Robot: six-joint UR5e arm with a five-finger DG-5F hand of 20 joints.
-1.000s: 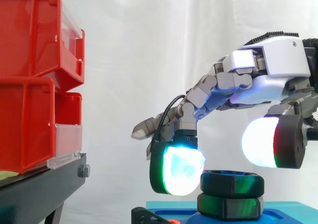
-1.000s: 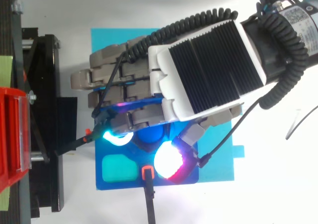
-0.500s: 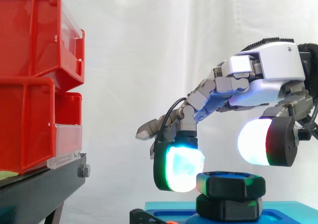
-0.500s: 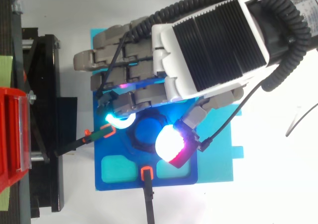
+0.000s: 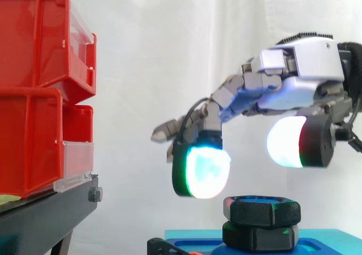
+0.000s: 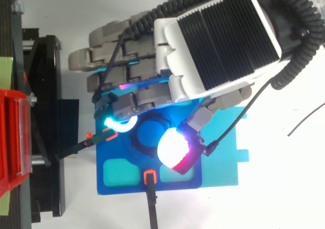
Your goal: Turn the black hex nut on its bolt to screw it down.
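The black hex nut [image 5: 261, 210] sits on its blue bolt [image 6: 149, 134] above a second black hex piece [image 5: 260, 236], all on a blue fixture plate [image 6: 119, 186]. My hand [image 5: 305, 68] hovers over it, coming in from the right. One glowing cyan-green fingertip pad [image 5: 206, 171] hangs just left of and above the nut. The white-red thumb pad [image 5: 285, 142] floats above its right side. Neither pad touches the nut. The fingers are spread and relaxed, holding nothing. From above, the thumb pad covers the right side of the nut's rim [image 6: 141, 149].
Stacked red bins [image 5: 39, 91] on a black stand [image 5: 45, 215] fill the left. The fixture lies on a cyan mat [image 6: 223, 163]. Orange clips [image 6: 151, 176] with black straps hold the plate's near and left edges.
The hand has lifted: both pads, the left one earlier level with the nut's side, are now above it and apart from it. In the top view the hand has drifted toward the far edge.
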